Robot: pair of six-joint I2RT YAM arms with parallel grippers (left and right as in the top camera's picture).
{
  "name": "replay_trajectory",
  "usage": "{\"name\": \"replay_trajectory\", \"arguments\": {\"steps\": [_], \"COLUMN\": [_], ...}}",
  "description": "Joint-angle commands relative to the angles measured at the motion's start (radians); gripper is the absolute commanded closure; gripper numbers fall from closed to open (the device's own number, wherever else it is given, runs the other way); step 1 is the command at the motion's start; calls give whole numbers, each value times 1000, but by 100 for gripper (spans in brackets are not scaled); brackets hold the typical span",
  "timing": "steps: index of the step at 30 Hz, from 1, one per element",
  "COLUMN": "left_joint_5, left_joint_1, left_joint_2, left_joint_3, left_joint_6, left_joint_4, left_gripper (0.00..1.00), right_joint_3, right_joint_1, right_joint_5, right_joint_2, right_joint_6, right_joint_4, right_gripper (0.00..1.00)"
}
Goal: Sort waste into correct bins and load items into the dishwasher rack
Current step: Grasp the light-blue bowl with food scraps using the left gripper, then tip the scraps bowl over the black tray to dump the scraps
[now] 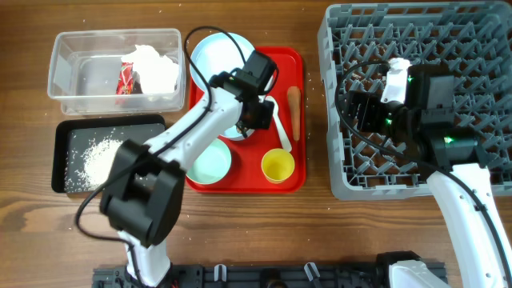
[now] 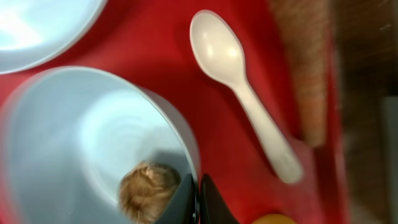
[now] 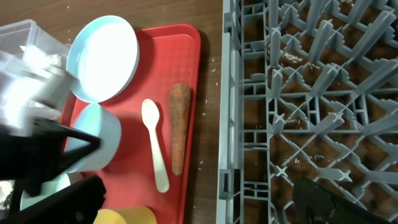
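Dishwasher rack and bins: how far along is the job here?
Done: wrapper and tissue in clear tub, rice in black tray. In hand: left pincer grips pale blue bowl holding the brown lump. Left: carrot, spoon, plate, mint bowl, yellow cup on red tray; rack holds no dishes.

Overhead looks straight down — both wrist views share the spoon [image 2: 250, 102].

No readable text, labels or numbers in any view. Red snack wrapper [image 1: 128, 78] in the clear plastic tub [image 1: 60, 76] carries some print, too small and crumpled to make out. Nothing legible on the red tray [image 1: 284, 58] or dishwasher rack [image 1: 480, 24].
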Motion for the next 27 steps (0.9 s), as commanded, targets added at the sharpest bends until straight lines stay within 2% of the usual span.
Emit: {"name": "replay_trajectory", "arguments": {"steps": [1,5,10,12,17,18,21,23,27], "left_joint_5": [-2,17,76,137,380,461,615,653,636], "left_joint_1": [34,175,429,515,726,790,928,1011,1049], "left_joint_2": [-175,-328,-397,-394,-394,-394,-392,-392,-393], "left_joint_3": [96,97,97,86,-9,-51,-156,-220,-231], "left_joint_6": [-118,-211,-205,-159,-10,35,69,68,102], "left_joint_4": [-78,-221,-403,-439,-417,-387,-301,-233,-208], "left_gripper": [96,96,96,96,96,96,96,96,96], "right_joint_3": [17,17,17,17,17,17,17,17,17], "right_joint_1": [-3,-3,-3,-3,-3,-3,-3,-3,-3], "right_joint_5": [16,16,16,16,16,16,16,16,16], "right_joint_2": [2,2,2,2,2,2,2,2,2], "right_joint_6": [7,7,7,6,7,7,8,8,8], "right_joint_4": [0,1,2,2,2,2,2,2,6], "right_gripper": [0,0,0,0,0,0,0,0,0]}}
